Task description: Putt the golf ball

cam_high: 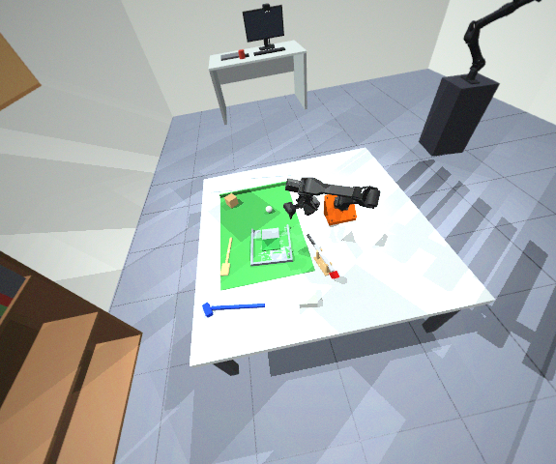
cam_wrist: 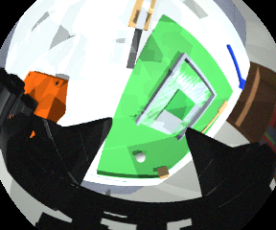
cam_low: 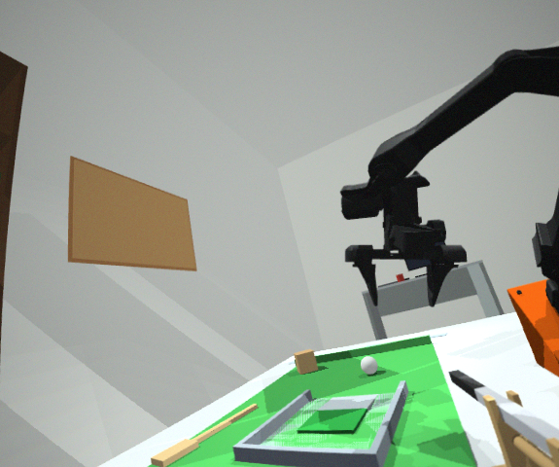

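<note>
The red putter (cam_high: 319,254) (cam_low: 512,410) (cam_wrist: 140,34) lies across a small wooden stand (cam_high: 322,265) (cam_low: 502,427) on the white table, just right of the green mat (cam_high: 238,279) (cam_low: 435,432) (cam_wrist: 122,134). Its red head (cam_high: 334,274) points to the table front and its black grip to the arm. The white golf ball (cam_high: 268,209) (cam_low: 368,365) (cam_wrist: 140,156) rests on the mat behind the grey-framed raised green (cam_high: 270,246) (cam_low: 330,419) (cam_wrist: 176,99). My gripper (cam_high: 295,207) (cam_low: 402,296) (cam_wrist: 149,126) is open and empty. It hangs well above the mat's far right part, a little right of the ball.
A wooden cube (cam_high: 231,200) (cam_low: 305,361) (cam_wrist: 163,172) stands at the mat's far left corner. A wooden putter (cam_high: 226,257) (cam_low: 203,434) lies on the mat's left side. A blue putter (cam_high: 232,306) (cam_wrist: 236,64) lies at the table front. The arm's orange base (cam_high: 340,212) (cam_low: 550,332) (cam_wrist: 45,92) stands right of the mat.
</note>
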Available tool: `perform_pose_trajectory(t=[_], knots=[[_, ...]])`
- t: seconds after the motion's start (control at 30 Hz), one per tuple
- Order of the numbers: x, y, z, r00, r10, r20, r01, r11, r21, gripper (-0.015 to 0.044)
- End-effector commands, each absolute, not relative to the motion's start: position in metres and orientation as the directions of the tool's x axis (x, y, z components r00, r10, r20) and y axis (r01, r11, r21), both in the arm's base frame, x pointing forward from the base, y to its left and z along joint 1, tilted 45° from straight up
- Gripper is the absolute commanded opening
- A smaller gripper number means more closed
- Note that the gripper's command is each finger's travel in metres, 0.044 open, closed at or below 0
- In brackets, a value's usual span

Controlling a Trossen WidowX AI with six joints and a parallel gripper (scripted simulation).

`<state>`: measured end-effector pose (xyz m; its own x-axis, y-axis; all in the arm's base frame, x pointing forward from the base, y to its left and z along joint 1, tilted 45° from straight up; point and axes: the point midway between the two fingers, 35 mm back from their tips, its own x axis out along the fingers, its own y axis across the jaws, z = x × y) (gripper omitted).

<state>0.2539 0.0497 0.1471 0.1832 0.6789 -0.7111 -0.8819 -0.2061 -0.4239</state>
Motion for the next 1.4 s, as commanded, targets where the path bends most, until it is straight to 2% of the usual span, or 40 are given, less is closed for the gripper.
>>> perform_pose_trajectory(t=[0.0, 0.1, 0.17, 1.37], knots=[[0.227, 0.105, 0.149, -0.032, 0.793, -0.609, -0.916, -0.267, -0.299, 0.044], [0.204, 0.136, 0.153, -0.172, 0.835, -0.523, -0.928, -0.316, -0.199, 0.044], [0.199, 0.142, 0.154, -0.201, 0.84, -0.503, -0.929, -0.327, -0.176, 0.044], [0.195, 0.18, 0.114, -0.2, 0.841, -0.502, -0.928, -0.327, -0.177, 0.044]])
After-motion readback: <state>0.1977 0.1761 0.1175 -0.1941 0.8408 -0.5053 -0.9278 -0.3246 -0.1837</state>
